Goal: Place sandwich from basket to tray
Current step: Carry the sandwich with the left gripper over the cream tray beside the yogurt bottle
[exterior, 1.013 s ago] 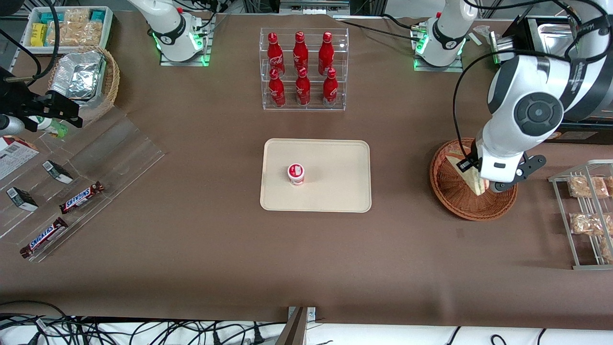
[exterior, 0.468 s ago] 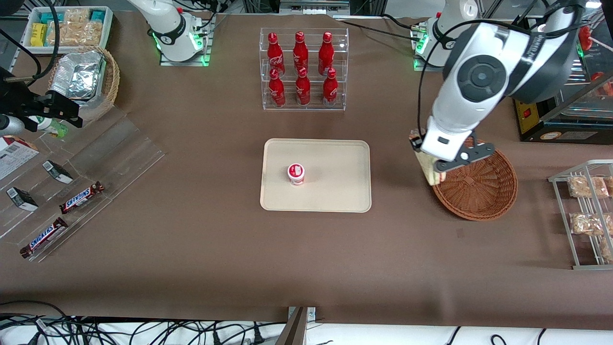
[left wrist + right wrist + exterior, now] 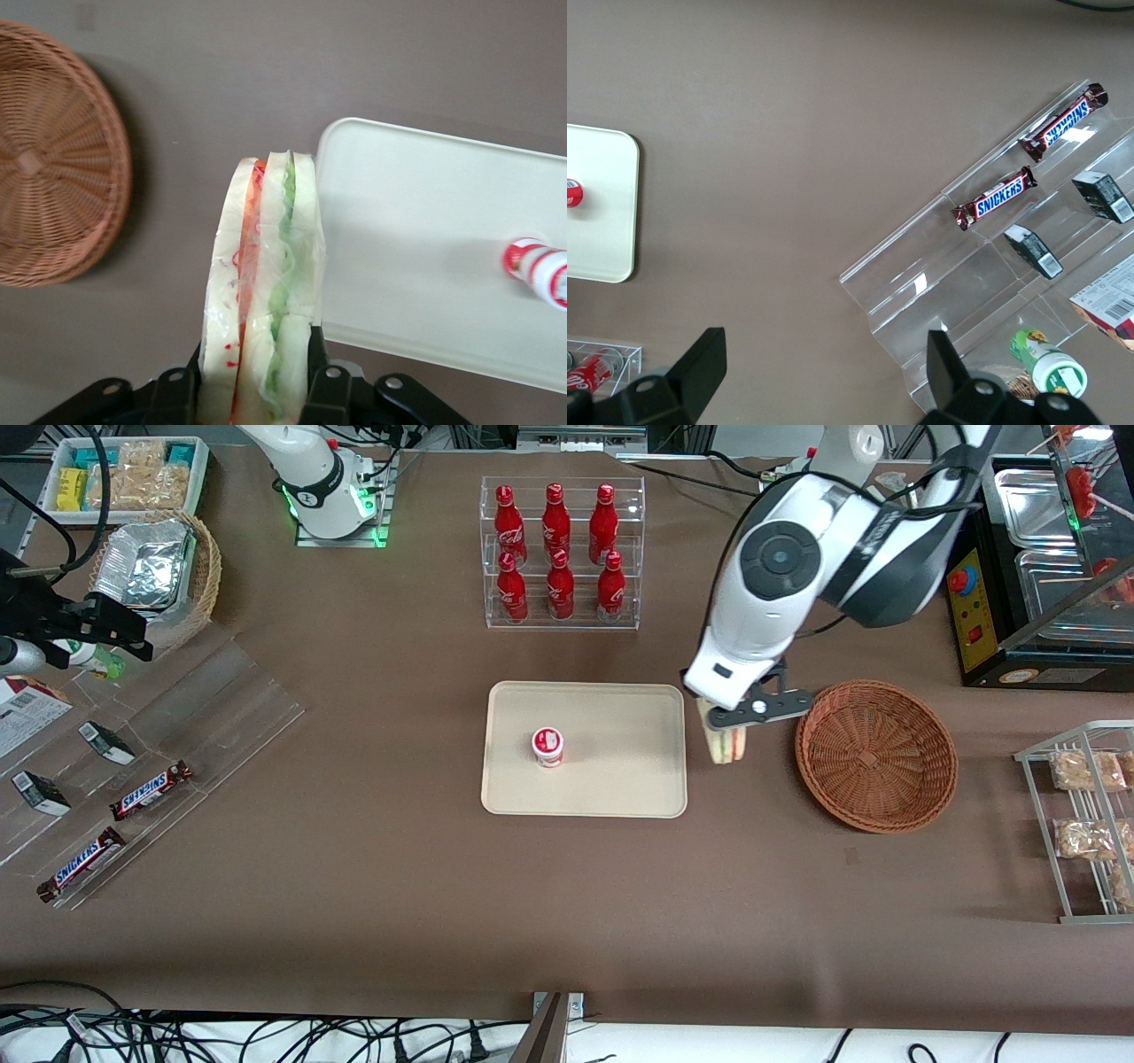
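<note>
My left gripper [image 3: 729,722] [image 3: 254,376] is shut on the sandwich [image 3: 726,746] [image 3: 261,283], a clear-wrapped white wedge with green and red filling. It hangs in the air over the brown table, between the cream tray [image 3: 620,779] [image 3: 416,239] and the reddish-brown wicker basket [image 3: 875,755] [image 3: 53,159]. The sandwich is just off the tray's edge that faces the basket. The basket holds nothing that I can see.
A small red-and-white cup [image 3: 547,746] [image 3: 539,270] stands on the tray. A clear rack of red bottles [image 3: 560,553] stands farther from the front camera than the tray. A wire rack with bagged snacks [image 3: 1085,815] lies toward the working arm's end.
The gripper lifted the sandwich out of the basket and carried it sideways toward the tray. The basket now shows nothing inside.
</note>
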Controlling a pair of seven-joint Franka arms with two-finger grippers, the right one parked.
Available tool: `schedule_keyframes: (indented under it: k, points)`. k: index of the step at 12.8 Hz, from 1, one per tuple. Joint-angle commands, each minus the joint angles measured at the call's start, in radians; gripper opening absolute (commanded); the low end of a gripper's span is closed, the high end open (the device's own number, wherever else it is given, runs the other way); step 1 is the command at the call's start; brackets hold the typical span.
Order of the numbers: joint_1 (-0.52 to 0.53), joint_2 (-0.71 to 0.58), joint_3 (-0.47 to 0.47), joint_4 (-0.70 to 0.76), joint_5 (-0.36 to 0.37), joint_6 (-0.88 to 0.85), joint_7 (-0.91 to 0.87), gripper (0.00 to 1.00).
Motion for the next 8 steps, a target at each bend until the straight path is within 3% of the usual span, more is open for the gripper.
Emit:
schedule_keyframes:
  k: [1,8]
  points:
    - [-0.063,0.054,0.001,0.030,-0.012,0.081,-0.059,0.43]
    - [-0.129,0.185,0.004,0.010,0.113,0.262,-0.142,0.43]
